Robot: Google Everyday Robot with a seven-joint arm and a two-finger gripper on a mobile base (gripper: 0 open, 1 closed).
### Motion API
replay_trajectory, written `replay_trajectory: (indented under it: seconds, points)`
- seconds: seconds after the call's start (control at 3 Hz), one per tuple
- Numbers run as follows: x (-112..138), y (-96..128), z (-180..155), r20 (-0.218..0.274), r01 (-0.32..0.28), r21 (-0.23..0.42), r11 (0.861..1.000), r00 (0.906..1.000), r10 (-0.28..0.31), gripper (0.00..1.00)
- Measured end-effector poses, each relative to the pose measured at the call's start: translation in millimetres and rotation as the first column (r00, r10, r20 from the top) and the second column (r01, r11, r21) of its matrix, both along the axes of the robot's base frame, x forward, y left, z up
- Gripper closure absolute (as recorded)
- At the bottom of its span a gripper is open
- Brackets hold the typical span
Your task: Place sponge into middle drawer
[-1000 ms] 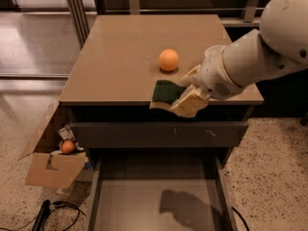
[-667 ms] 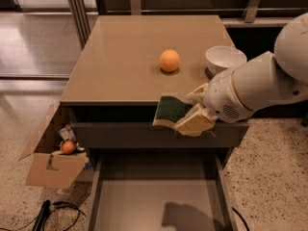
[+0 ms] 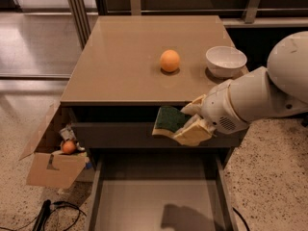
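My gripper (image 3: pixel 185 124) is shut on the sponge (image 3: pixel 167 120), whose dark green face shows with a pale yellow edge below. It hangs in front of the cabinet's front edge, above the open middle drawer (image 3: pixel 159 201). The drawer is pulled out at the bottom of the camera view; its grey floor is bare and carries my arm's shadow. My white arm comes in from the right.
An orange fruit (image 3: pixel 170 60) and a white bowl (image 3: pixel 225 60) stand on the brown cabinet top (image 3: pixel 125 57). A cardboard box (image 3: pixel 55 165) with small items sits on the floor at the left. Cables (image 3: pixel 53 213) lie at the bottom left.
My gripper has carried the sponge forward and down, off the cabinet top to in front of its edge, over the open drawer. The bowl has come into sight.
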State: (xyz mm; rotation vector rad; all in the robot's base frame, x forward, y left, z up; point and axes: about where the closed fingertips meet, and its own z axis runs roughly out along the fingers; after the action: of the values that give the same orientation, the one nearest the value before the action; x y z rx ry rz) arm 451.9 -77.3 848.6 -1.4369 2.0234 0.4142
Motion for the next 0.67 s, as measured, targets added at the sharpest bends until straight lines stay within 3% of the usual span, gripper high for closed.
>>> replay_trajectory:
  seconds: [0.67]
  points:
    - [-54.9,32.6,-115.0,-0.097,0.02,0.064,0.998,0.9952,-0.014,1.0]
